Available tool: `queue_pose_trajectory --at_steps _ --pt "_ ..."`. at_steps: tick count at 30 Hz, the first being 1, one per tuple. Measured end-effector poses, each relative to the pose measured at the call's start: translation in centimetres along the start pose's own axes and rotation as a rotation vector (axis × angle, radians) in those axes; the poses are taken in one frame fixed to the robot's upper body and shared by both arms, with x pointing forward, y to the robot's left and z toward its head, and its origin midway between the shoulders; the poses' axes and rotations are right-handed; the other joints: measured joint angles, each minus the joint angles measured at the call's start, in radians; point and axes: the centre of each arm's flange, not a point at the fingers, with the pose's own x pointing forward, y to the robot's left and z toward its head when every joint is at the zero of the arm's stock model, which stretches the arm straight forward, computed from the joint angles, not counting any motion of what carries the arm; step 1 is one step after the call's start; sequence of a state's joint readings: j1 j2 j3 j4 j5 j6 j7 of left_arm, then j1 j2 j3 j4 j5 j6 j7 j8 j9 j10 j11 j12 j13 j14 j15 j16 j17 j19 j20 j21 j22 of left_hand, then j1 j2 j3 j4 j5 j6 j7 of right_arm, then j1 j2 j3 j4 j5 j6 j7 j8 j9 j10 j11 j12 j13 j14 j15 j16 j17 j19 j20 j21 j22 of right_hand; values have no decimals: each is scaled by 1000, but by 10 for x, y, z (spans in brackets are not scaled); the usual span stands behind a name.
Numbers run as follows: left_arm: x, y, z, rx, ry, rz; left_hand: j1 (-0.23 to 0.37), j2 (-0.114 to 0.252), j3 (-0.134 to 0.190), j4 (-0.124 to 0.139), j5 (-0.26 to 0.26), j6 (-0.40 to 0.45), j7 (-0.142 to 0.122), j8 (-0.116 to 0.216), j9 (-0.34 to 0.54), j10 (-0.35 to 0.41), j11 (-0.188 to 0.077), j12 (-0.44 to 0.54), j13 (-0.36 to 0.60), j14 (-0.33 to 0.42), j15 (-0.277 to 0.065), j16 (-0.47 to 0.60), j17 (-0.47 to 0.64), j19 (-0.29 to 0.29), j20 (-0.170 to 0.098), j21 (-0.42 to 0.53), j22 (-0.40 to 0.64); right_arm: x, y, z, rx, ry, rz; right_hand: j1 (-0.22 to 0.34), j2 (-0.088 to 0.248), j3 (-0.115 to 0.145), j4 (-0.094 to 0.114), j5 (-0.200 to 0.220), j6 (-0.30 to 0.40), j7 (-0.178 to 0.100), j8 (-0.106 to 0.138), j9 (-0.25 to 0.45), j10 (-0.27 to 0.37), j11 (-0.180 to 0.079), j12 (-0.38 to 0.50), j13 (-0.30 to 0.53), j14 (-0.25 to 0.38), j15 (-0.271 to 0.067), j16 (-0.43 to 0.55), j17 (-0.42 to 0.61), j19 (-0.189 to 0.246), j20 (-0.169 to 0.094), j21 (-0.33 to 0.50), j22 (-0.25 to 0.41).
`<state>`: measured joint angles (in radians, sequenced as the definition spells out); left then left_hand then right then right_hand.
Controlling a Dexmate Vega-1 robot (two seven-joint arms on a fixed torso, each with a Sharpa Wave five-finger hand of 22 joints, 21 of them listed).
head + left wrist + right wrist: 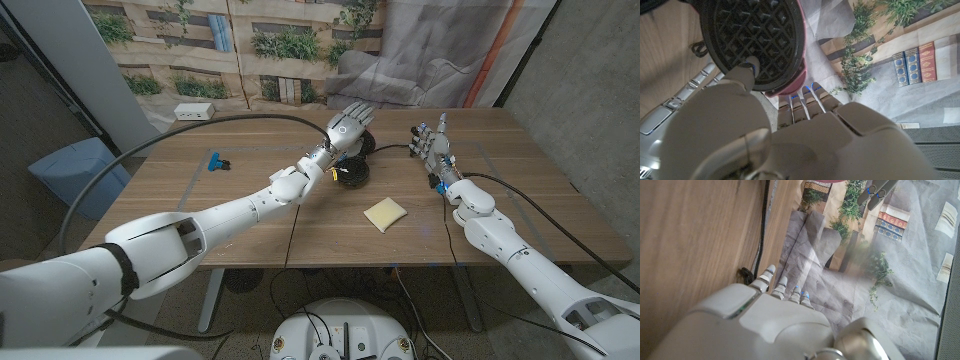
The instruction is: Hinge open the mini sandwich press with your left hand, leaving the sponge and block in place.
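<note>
The left hand (348, 123) has its fingers out straight by the raised lid of the press (352, 165), thumb against the ribbed plate, seemingly to hold the lid up on its hinge, since its weight would likely drop it shut again. The press stands open toward the far middle of the tabletop (250, 180), a small round dark appliance with a waffle-grid plate and a pinkish-red shell. The sponge (385, 213), pale yellow, lies just nearer than the press; right of the press, the right hand (434, 145) stands upright, fingers loosely apart, holding nothing.
</note>
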<state>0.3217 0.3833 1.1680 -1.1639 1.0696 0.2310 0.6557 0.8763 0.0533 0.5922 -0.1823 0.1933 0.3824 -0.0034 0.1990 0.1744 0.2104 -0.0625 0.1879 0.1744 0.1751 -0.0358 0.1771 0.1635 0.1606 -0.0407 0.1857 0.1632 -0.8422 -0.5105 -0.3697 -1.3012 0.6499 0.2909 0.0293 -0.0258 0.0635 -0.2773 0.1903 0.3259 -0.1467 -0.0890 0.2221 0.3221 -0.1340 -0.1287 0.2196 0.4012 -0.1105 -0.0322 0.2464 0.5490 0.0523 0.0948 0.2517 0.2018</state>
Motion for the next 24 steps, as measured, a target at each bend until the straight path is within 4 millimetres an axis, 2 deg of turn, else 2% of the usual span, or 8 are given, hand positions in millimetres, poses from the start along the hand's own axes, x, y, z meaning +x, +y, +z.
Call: queue_pose_trajectory --at_steps 24 --pt "13 -8 5 -19 -7 3 5 5 -8 0 0 0 0 -6 0 -6 -6 0 0 0 0 0 0 0 0 0 0 0 0 0 0 0 0 0 0 0 0 0 0 0 0 0 0 0 0 0 0 0 0 0 0 0 0 0"
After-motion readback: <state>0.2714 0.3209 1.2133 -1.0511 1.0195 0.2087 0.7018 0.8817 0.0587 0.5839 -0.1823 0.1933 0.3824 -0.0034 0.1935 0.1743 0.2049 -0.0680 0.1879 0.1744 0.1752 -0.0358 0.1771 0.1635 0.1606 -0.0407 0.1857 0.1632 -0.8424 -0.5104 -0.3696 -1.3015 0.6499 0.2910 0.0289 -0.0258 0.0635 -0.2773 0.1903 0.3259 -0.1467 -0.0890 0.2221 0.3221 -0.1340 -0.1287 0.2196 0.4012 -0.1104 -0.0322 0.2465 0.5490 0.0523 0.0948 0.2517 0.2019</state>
